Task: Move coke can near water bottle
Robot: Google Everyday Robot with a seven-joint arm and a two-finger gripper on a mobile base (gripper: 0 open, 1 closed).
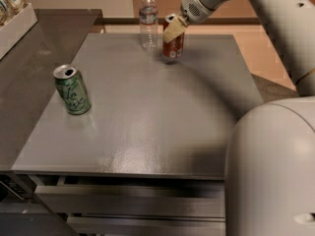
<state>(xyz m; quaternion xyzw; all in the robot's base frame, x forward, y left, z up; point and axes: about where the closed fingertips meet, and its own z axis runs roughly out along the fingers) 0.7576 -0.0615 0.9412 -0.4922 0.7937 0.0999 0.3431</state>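
Observation:
The red coke can (173, 47) is held upright just above the grey table (147, 122) near its far edge, just right of the clear water bottle (148, 19) and a small gap away from it. My gripper (173, 29) reaches in from the upper right and is closed around the top of the coke can. One cream finger (172, 32) covers the can's upper front. The can's base is still slightly above the table top.
A green can (72, 89) stands at the table's left side. A white bin (15, 23) with packets sits on the dark counter at far left. My arm's large white link (270, 171) fills the lower right. Drawers run below the front edge.

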